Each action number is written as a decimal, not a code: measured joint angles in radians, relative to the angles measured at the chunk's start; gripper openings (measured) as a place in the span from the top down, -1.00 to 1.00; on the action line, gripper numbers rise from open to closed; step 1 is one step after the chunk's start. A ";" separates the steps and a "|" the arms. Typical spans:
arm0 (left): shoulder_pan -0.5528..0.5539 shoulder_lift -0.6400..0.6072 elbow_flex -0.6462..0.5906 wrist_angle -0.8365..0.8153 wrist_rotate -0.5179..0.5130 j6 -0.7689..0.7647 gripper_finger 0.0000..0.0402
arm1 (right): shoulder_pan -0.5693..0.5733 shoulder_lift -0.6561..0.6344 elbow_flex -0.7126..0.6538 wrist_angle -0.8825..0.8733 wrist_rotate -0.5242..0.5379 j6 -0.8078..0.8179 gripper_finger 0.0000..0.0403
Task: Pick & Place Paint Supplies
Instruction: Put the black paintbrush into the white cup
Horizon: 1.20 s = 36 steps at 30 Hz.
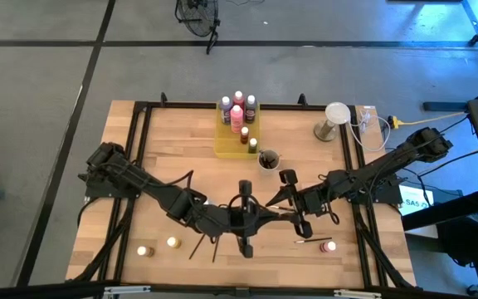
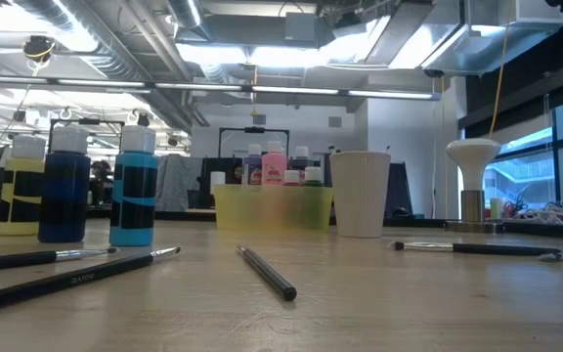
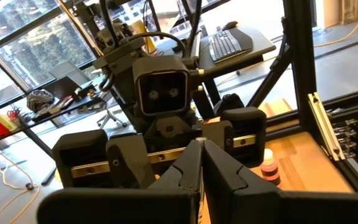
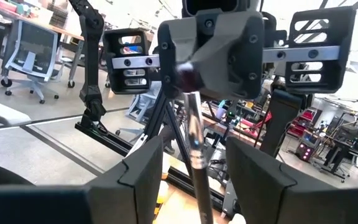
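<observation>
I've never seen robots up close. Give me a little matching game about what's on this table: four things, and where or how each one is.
Things:
1. yellow tray
2. left end effector
3. right end effector
4. white-capped pink bottle

States:
a. shut on the brush
b. open, one finger on each side of the brush
c. holds several bottles at the table's far side
d. alone near the table's front right corner

Pairs: 1-c, 2-a, 3-b, 4-d

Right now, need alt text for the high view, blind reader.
Overhead: left gripper and right gripper meet tip to tip at the wooden table's near centre. Yellow tray of paint bottles sits at the far edge.
</observation>
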State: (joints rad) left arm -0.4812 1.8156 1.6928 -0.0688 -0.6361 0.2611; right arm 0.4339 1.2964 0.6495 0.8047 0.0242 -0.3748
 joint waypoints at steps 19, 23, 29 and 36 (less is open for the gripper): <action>0.016 0.001 0.000 0.051 0.007 0.023 0.99 | -0.001 0.000 0.000 -0.004 -0.002 0.000 0.11; 0.017 0.001 0.000 0.051 0.008 0.023 0.99 | -0.001 0.000 0.001 0.000 -0.002 0.000 0.11; 0.019 0.001 0.000 0.051 0.009 0.023 0.99 | -0.001 0.000 0.001 0.007 -0.001 0.000 0.14; 0.019 0.001 0.000 0.050 0.010 0.022 0.99 | -0.001 0.000 0.001 0.007 0.023 0.000 0.47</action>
State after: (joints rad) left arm -0.4625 1.8167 1.6928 -0.0190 -0.6263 0.2832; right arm 0.4328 1.2964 0.6502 0.8116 0.0475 -0.3748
